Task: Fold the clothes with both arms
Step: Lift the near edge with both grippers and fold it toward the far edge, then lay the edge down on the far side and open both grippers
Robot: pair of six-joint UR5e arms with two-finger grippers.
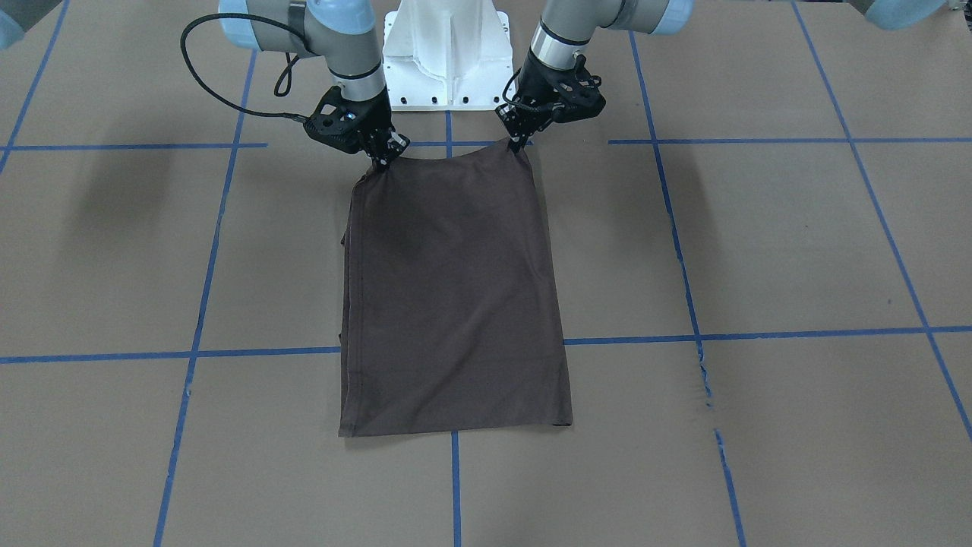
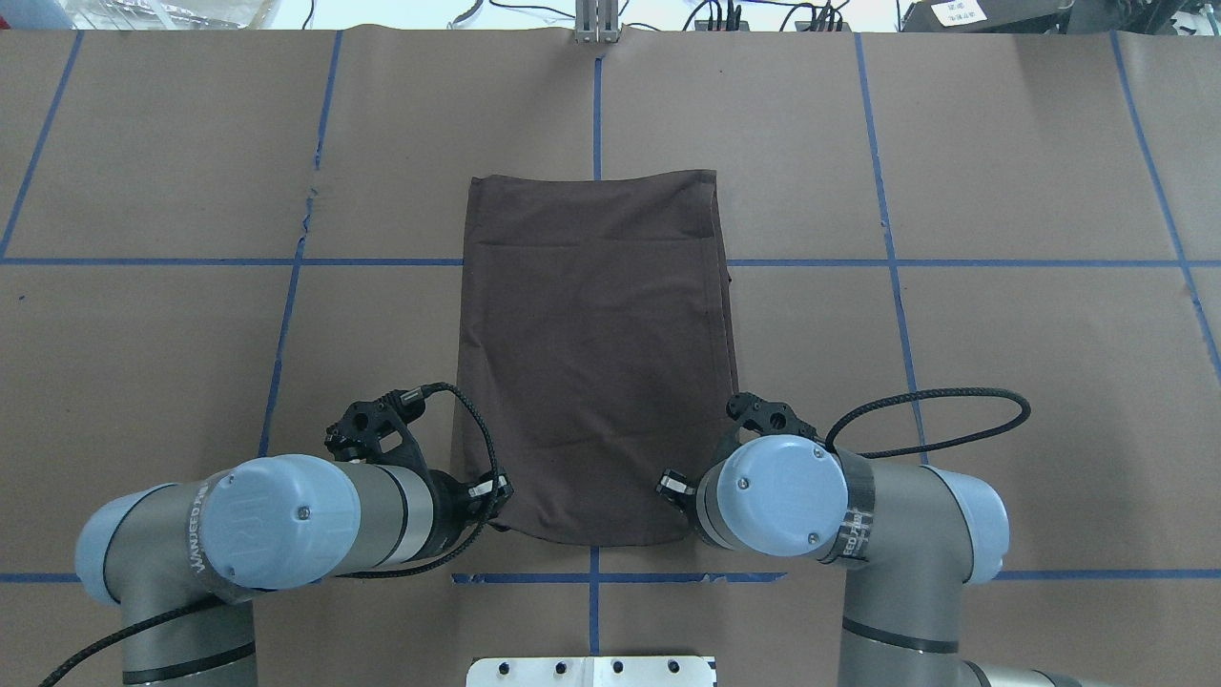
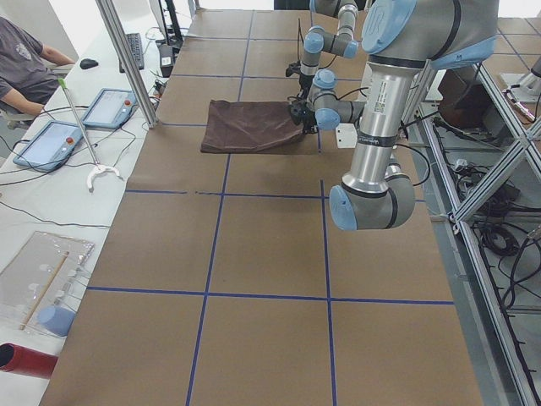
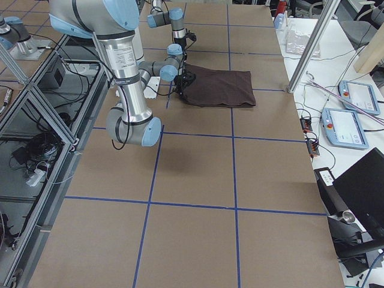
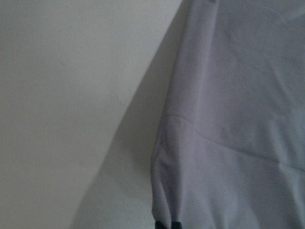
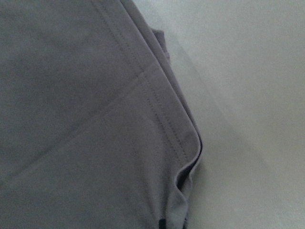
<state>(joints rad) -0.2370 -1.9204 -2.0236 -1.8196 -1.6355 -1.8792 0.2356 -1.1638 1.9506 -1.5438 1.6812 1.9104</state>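
Front-facing exterior: T-shirt (image 1: pixel 456 296) lies mid-table (image 1: pixel 759 243) with its robot-side end lifted, folded into a long dark rectangle, no sleeves showing. Its far end crosses the blue tape line (image 1: pixel 759 334). My left gripper (image 1: pixel 519 144), on this view's right, is pinched tight on one corner of the end nearest my white base (image 1: pixel 448 53). My right gripper (image 1: pixel 382 159) is pinched on the other corner of that end. The edge between them runs in a shallow arc.

Overhead exterior: same layout, shirt lengthwise away from me and straddling the centre tape line. My wrists sit just behind both held corners, and the black finger parts show. A stack of layered edges shows along the shirt's right side.

Exterior left: shirt is far up the table, both grippers at its robot-side end, too small to judge the jaws. A seated person (image 3: pixel 25 59) is at the top left beside two tablets (image 3: pixel 106 108).

Exterior right: shirt again small and far, my arms at its robot-side end. More tablets (image 4: pixel 345 126) sit on the side bench.

Left wrist-mounted: cloth fills the right half with bare table on the left. A dark fingertip (image 5: pixel 169 224) sits at the bottom edge, touching the fabric.

Right wrist-mounted: cloth fills the left side and a stitched hem (image 6: pixel 167 129) runs diagonally. Layers curl at the edge. A dark fingertip (image 6: pixel 162 224) shows at the bottom, on the cloth.
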